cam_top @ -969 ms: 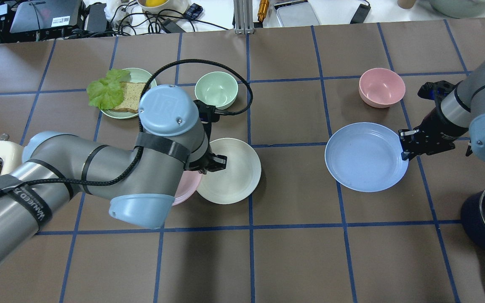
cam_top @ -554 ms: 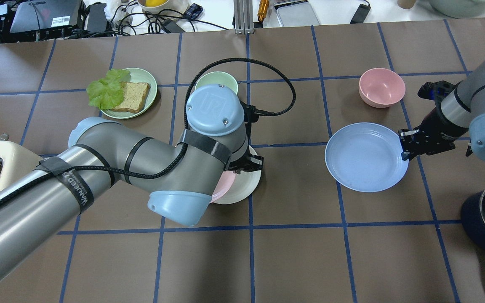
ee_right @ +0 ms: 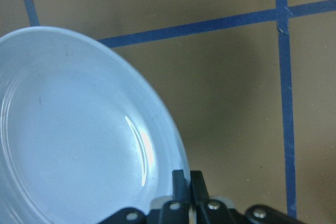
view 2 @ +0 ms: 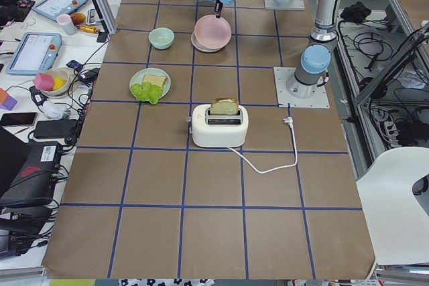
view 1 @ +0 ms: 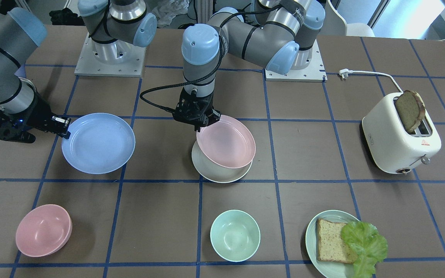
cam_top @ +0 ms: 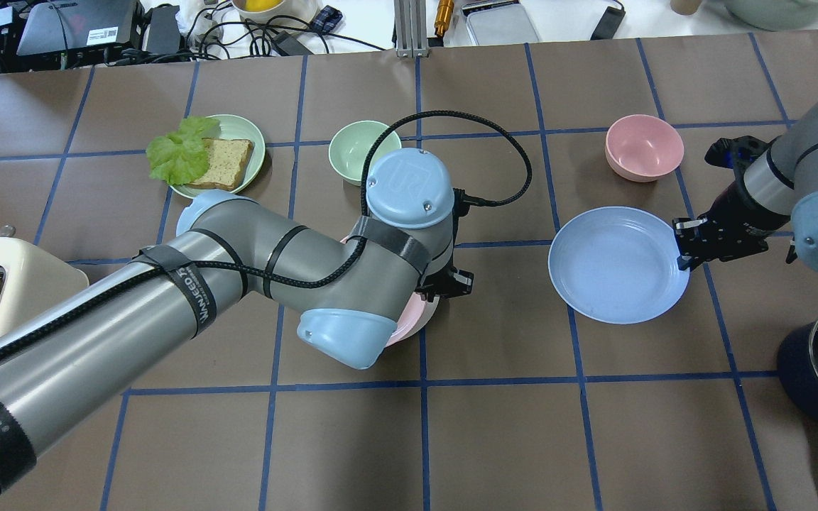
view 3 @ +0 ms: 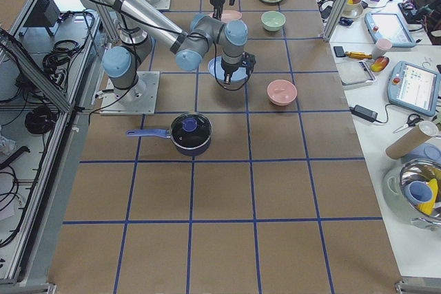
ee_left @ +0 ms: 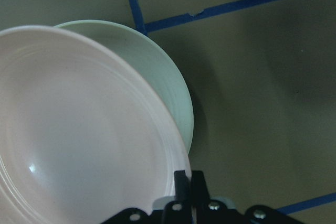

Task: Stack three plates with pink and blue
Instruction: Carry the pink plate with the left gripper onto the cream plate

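On the desk (view 1: 307,162), centrally, the pale pink round plastic plate (view 1: 226,142) is held tilted over the cream-white plastic plate (view 1: 216,175), its rim pinched by the closed left end effector (view 1: 203,124). The light blue plastic plate (view 1: 98,143), well apart, is pinched likewise by the right end effector (view 1: 65,129). The plates are judged light, stiff and slick.

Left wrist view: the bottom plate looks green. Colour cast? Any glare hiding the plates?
Left wrist view: dim with a greenish cast, so the cream plate reads mint; only a tiny highlight on the pink plate. Front-facing view: the same plate shows cream-white. Right wrist view: one bright streak on the blue plate, rim readable.
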Available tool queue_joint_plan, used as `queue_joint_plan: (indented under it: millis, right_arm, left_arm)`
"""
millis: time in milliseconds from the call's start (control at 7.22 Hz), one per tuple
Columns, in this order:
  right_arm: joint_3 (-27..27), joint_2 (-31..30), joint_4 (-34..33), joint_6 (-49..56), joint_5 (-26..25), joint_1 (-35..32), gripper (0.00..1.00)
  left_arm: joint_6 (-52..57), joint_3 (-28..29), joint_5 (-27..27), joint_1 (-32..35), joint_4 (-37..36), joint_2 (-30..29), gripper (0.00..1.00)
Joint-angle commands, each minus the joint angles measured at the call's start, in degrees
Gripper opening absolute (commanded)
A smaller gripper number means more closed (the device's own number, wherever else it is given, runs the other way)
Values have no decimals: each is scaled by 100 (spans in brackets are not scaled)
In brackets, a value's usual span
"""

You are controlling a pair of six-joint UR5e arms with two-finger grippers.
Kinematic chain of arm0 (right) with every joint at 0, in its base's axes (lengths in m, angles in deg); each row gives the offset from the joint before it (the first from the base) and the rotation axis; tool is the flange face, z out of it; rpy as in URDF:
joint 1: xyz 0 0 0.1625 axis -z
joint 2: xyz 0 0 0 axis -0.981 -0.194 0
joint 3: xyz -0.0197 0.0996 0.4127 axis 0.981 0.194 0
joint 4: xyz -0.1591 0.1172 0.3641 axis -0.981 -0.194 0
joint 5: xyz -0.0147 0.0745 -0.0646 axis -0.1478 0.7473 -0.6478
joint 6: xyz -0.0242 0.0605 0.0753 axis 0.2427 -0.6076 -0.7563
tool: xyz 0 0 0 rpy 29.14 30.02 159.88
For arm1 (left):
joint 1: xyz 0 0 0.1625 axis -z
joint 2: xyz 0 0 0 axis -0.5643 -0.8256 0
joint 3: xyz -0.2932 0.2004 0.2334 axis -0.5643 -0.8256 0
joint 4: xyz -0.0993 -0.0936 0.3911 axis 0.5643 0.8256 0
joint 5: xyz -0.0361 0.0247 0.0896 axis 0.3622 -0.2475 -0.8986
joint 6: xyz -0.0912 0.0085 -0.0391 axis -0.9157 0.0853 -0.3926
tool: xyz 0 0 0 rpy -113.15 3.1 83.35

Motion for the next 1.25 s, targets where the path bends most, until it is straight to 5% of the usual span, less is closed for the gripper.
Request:
queue_joint_plan:
  millis: [0, 138, 415, 1108]
  right_arm:
    - [-1, 0, -2, -3, 3, -9, 0]
    - [8, -9, 7, -3, 3, -9, 0]
    - [60, -18, 85, -159, -23, -35, 0]
    - [236, -97, 377, -2170, -68, -1691, 0]
  left_arm:
    - [-79, 23, -4, 21, -27, -128, 21]
    - [-166, 162, 14, -14, -19, -68, 99]
    - [-149, 802, -13, -154, 548, 46, 100]
    - [298, 2131, 392, -1690, 3976, 942, 100]
